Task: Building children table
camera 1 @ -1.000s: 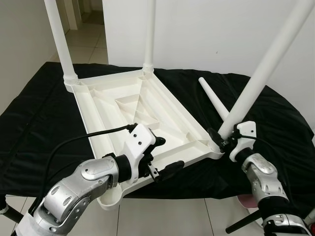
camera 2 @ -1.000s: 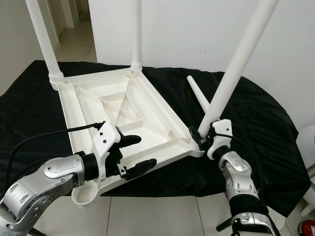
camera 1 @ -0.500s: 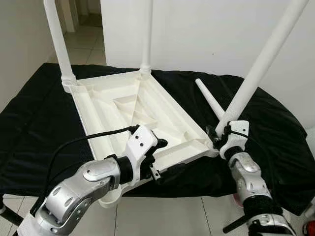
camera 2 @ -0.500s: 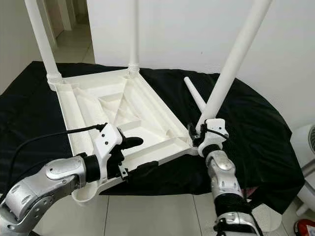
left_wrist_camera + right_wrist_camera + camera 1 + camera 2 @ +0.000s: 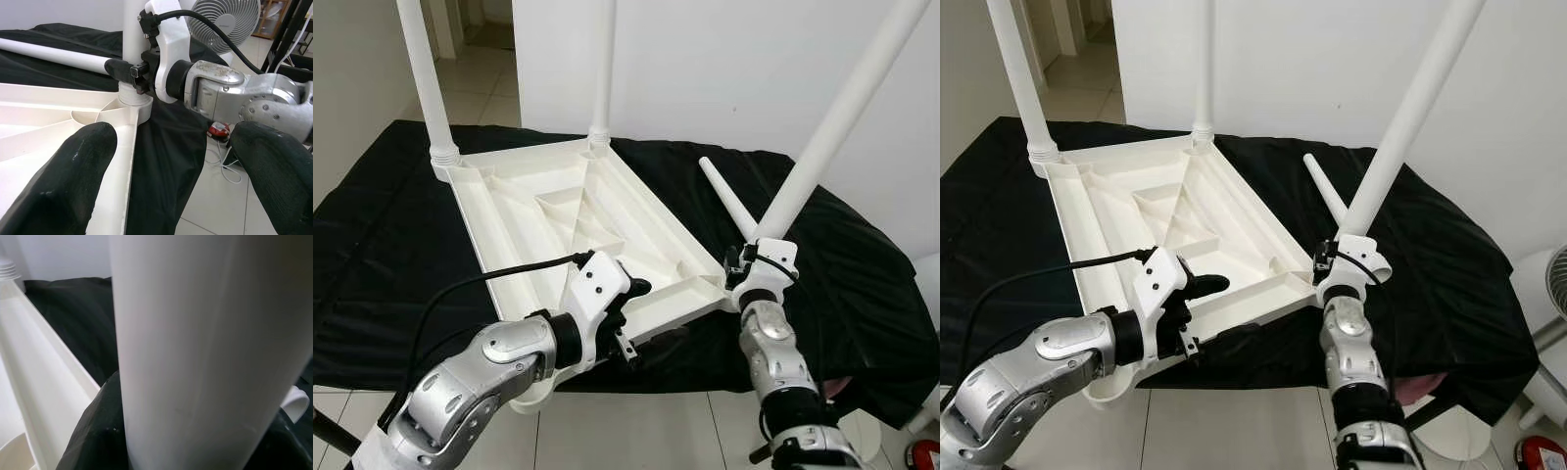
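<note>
1. Upturned tabletop (image 5: pixel 568 220) on black-draped counter (image 5: pixel 382 245); two legs (image 5: pixel 423 78) upright at far corners.
2. Right pincer (image 5: pixel 744 269) clenched on third leg (image 5: pixel 822 137), tilted about the same as a second ago, foot seated at near right corner socket.
3. Left pincer (image 5: pixel 641 313) released, straddling near rim, holding still.
4. Spare leg (image 5: pixel 729 201) lying on cloth; leg tops cut off above.

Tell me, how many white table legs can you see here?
4. Two stand upright in the upturned tabletop's far corners, one on the left, one on the right. A third is held at the near right corner by the right gripper. A fourth lies on the black cloth.
</note>
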`<state>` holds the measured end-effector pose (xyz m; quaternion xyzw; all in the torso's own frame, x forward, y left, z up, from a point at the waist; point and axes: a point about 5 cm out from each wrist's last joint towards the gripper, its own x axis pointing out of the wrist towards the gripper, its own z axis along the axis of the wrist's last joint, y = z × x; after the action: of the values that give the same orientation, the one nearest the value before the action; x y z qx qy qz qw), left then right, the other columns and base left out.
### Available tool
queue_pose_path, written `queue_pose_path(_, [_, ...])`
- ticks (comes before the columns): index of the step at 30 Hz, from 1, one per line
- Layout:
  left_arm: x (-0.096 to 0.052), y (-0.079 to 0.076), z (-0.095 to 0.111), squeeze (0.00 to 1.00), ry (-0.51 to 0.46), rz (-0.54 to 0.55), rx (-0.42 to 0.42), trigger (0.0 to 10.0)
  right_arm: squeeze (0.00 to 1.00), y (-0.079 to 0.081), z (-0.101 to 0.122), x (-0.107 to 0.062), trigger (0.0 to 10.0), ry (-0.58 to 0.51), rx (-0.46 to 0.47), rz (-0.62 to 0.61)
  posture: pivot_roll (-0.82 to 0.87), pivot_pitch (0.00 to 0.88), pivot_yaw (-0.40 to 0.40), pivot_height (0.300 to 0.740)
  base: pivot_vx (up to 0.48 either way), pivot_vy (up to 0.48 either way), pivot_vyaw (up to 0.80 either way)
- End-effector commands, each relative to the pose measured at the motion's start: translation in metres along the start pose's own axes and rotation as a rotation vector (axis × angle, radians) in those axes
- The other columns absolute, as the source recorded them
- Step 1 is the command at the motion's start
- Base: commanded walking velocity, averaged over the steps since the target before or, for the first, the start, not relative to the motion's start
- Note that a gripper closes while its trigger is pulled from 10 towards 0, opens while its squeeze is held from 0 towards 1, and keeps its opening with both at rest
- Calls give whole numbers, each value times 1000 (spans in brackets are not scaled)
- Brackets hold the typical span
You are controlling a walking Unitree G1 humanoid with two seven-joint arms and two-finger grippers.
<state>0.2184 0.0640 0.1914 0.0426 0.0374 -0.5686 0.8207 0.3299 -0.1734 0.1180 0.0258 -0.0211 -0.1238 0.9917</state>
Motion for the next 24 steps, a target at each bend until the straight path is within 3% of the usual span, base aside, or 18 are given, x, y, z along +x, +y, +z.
queue_pose_path(1, [2,-4,1,0,0,-72,13,10000,0,-4,-14,-8,10000,72,-8,-67,34,0,-106,740,0,0,0])
queue_pose_path(10, [3,-4,1,0,1,-85,21,10000,0,-1,-16,-27,10000,80,19,-190,24,0,-105,740,0,0,0])
queue_pose_path(15, [4,-2,0,0,4,-94,27,10000,0,8,-14,-30,10000,76,25,-124,17,0,-101,740,0,0,0])
queue_pose_path(16, [4,-2,0,0,4,-95,29,10000,98,8,-14,-30,10000,74,29,-116,20,0,-103,740,0,0,0])
queue_pose_path(20, [4,-1,1,0,4,-95,30,10000,98,8,-13,-32,10000,74,30,-118,20,0,-103,740,0,0,0])
queue_pose_path(21, [4,-1,1,0,4,-95,31,10000,1000,6,-10,-31,10000,54,28,-104,21,0,-104,740,0,0,0])
queue_pose_path(24, [4,-1,1,0,4,-95,32,10000,1000,4,-2,-28,10000,9,40,-37,24,0,-105,740,0,0,0])
